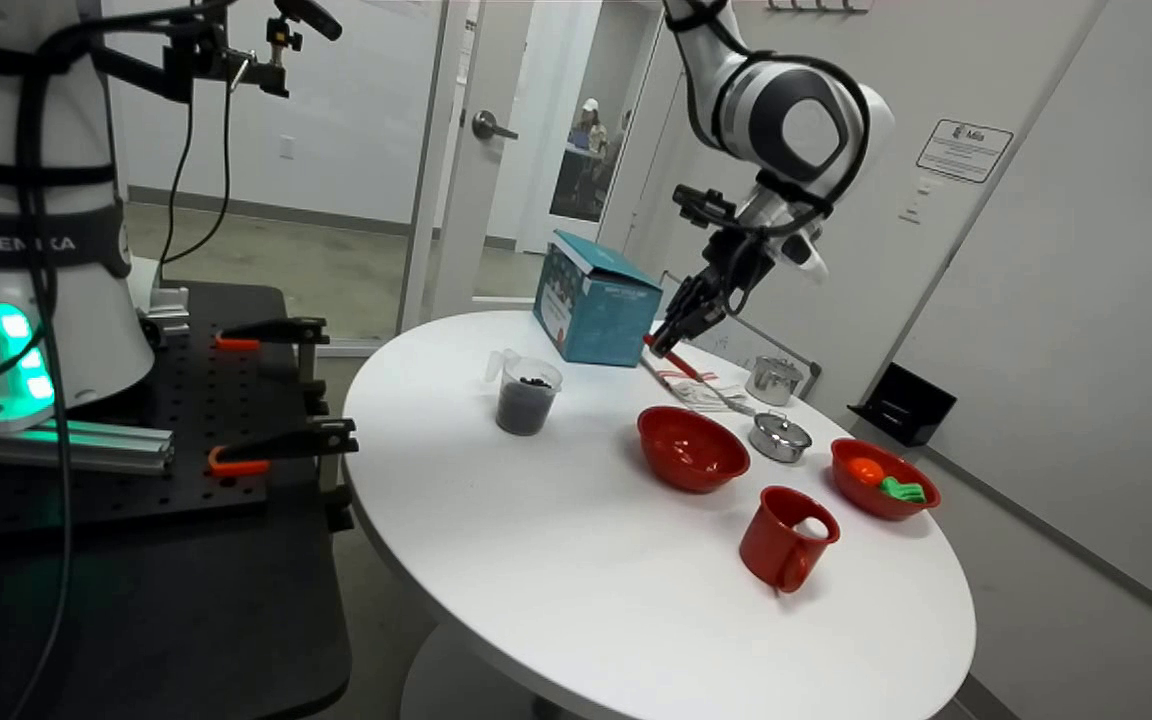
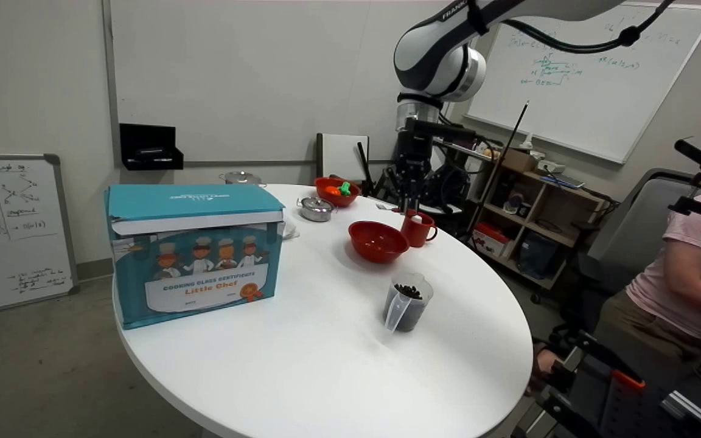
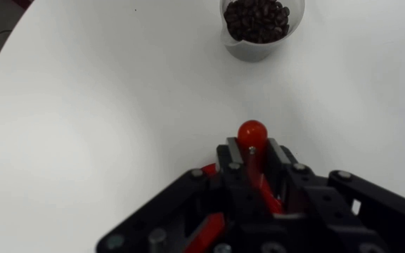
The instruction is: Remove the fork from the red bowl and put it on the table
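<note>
Your gripper (image 3: 254, 149) grasps the fork (image 1: 694, 373) by its red handle, above the table (image 1: 556, 560). In an exterior view its long axis slants, metal end pointing down and rightward.

White arm (image 1: 804, 120), black cables (image 2: 575, 50), black gripper (image 3: 255, 149) with 2 grey-tipped fingers (image 3: 279, 152), silvery screws (image 3: 234, 165)

I count one gripper (image 3: 254, 151), my own, and one fork (image 1: 684, 366). I see one table (image 1: 556, 545); one wide red bowl (image 1: 693, 452) and one smaller red bowl (image 1: 866, 499), two in all; one red mug (image 1: 778, 545); one clear cup (image 1: 525, 410); one blue box (image 1: 604, 318); one cloth (image 1: 700, 398); one low metal pot (image 1: 779, 440) and one taller metal pot (image 1: 774, 382), so two; one orange piece (image 1: 866, 470) and one green piece (image 1: 903, 490), two again.
</note>
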Tool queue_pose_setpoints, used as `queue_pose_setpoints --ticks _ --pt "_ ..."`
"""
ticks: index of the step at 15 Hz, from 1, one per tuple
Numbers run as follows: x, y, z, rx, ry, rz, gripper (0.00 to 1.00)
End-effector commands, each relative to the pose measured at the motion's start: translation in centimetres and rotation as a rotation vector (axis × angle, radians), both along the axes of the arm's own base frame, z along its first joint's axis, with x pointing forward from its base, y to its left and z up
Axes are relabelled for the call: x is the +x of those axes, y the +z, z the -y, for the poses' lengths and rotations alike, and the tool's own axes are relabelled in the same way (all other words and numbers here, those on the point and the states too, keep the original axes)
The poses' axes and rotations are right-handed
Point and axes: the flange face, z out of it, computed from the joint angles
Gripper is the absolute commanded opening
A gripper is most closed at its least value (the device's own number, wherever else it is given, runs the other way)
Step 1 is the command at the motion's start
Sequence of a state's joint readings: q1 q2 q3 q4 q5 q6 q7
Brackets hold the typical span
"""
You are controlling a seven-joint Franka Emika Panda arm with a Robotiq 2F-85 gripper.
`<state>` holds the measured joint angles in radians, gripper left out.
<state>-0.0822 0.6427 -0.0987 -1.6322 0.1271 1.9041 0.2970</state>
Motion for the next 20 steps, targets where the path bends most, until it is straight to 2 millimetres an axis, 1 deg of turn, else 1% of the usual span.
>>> queue_pose_setpoints --ticks 1,3,6,8,10,12,19,20 --pt "-2.8 3.6 -0.9 -0.112 -0.089 0.039 0.07" --pt "-3.5 4.3 -1.7 -0.206 -0.144 0.046 0.07" --pt "-5.2 4.0 -3.5 -0.320 -0.236 0.027 0.07" --pt "-6.4 3.6 -4.9 -0.334 -0.299 0.009 0.07" --pt "-7.1 3.2 -6.0 -0.329 -0.294 0.014 0.07" --pt "-7.4 3.0 -6.5 -0.334 -0.246 0.040 0.07" --pt "-7.4 2.7 -7.1 -0.377 0.109 0.151 0.07" --pt "-5.7 4.2 -12.7 -0.388 0.153 0.177 0.07"
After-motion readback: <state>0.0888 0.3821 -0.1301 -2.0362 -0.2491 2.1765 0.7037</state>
